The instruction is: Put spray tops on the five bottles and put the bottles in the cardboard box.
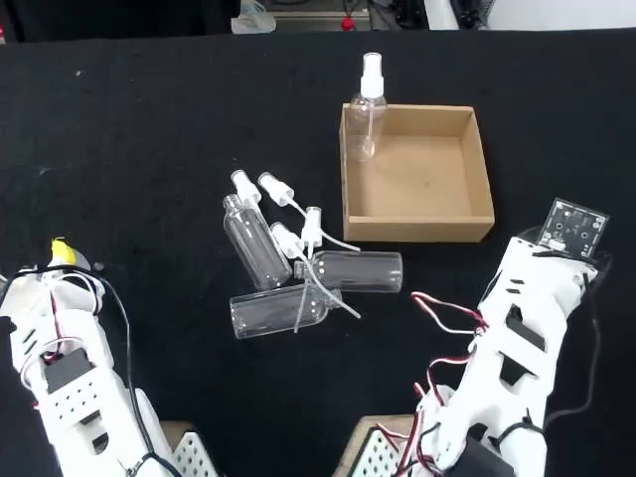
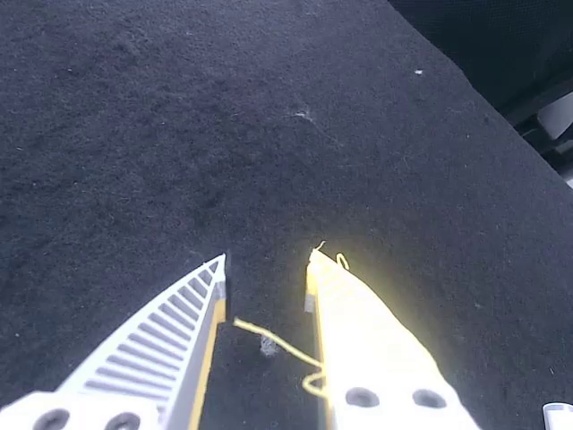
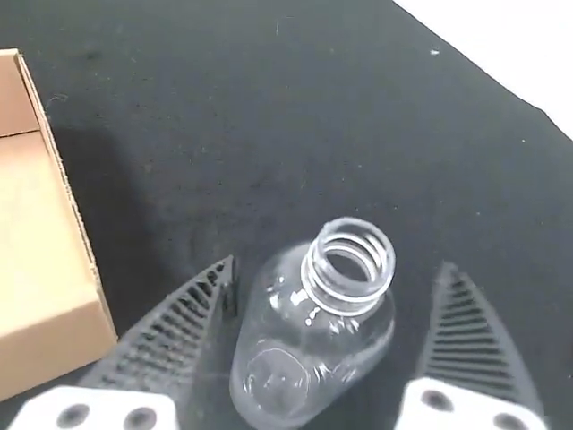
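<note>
My left fingers (image 2: 170,345) are spread with nothing between them, only bare black tabletop (image 2: 179,107) under the tips and a loose yellow thread (image 2: 269,345) across the gap. Between the two sets of fingers, well apart from both, three open bottles (image 1: 255,241) lie on their sides in a cluster. Four spray tops (image 1: 286,238) are scattered among them, some touching.

The cardboard box (image 1: 417,231) sits to the left of my right fingers (image 3: 170,345). One capped bottle (image 1: 366,119) stands upright in its far corner.

The right fingers are spread wide either side of the fifth bottle (image 3: 313,349). It stands upright between them with its threaded neck (image 3: 347,260) bare, and I see no contact on either side.

I judge it to be empty thin clear plastic: very light, smooth, quick to tip or skid, and likely to dent under a hard squeeze. I would close gently on the round body below the shoulder, leaving the threads free for a top.
</note>
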Controlling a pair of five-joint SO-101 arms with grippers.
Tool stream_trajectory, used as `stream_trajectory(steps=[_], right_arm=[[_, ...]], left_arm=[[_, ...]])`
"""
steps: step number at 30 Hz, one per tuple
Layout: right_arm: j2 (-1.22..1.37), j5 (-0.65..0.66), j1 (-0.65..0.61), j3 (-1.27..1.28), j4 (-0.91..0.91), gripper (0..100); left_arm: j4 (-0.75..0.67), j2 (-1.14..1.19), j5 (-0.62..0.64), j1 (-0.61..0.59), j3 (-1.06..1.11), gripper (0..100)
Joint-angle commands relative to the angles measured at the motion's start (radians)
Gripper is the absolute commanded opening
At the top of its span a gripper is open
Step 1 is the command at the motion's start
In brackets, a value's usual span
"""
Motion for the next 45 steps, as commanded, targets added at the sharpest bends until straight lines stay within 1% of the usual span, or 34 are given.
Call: stream_trajectory(steps=[1, 14, 16, 19, 21, 26, 28, 29, 32, 34, 35, 37, 41, 45], right_arm=[[0.007, -0.002, -0.015, -0.016, -0.031, 18.6], [0.007, -0.002, -0.015, -0.019, -0.032, 16.7], [0.007, -0.002, -0.015, -0.019, -0.032, 12.4], [0.001, -0.003, -0.015, -0.019, -0.032, 0.8], [-0.001, -0.003, -0.015, -0.027, -0.032, 2.8], [-0.002, 0.005, 0.006, -0.11, 0.005, 1.1], [-0.022, -0.002, 0.029, -0.183, 0.114, 1.1], [-0.042, -0.003, 0.035, -0.228, 0.199, 1.1], [-0.137, -0.003, 0.034, -0.389, 0.549, 1.1], [-0.211, -0.003, 0.02, -0.499, 0.781, 1.1], [-0.243, -0.003, 0.0, -0.542, 0.868, 1.1], [-0.297, -0.003, -0.038, -0.59, 0.988, 1.1], [-0.386, 0.005, -0.184, -0.593, 1.129, 1.1], [-0.452, -0.002, -0.42, -0.599, 1.272, 1.1]], left_arm=[[-0.023, -0.009, -0.011, 0.013, -0.021, 15], [-0.023, -0.009, -0.011, 0.013, -0.021, 15], [-0.023, -0.009, -0.011, 0.013, -0.021, 15], [-0.023, -0.009, -0.011, 0.013, -0.021, 15], [-0.023, -0.009, -0.011, 0.013, -0.021, 15], [-0.023, -0.009, -0.011, 0.013, -0.021, 15], [-0.023, -0.009, -0.011, 0.013, -0.021, 15], [-0.023, -0.009, -0.011, 0.013, -0.021, 15], [-0.023, -0.009, -0.011, 0.013, -0.021, 15], [-0.023, -0.009, -0.011, 0.013, -0.021, 15], [-0.023, -0.009, -0.011, 0.013, -0.021, 15], [-0.023, -0.009, -0.011, 0.013, -0.021, 15], [-0.023, -0.009, -0.011, 0.013, -0.021, 15], [-0.023, -0.009, -0.011, 0.024, -0.021, 15]])
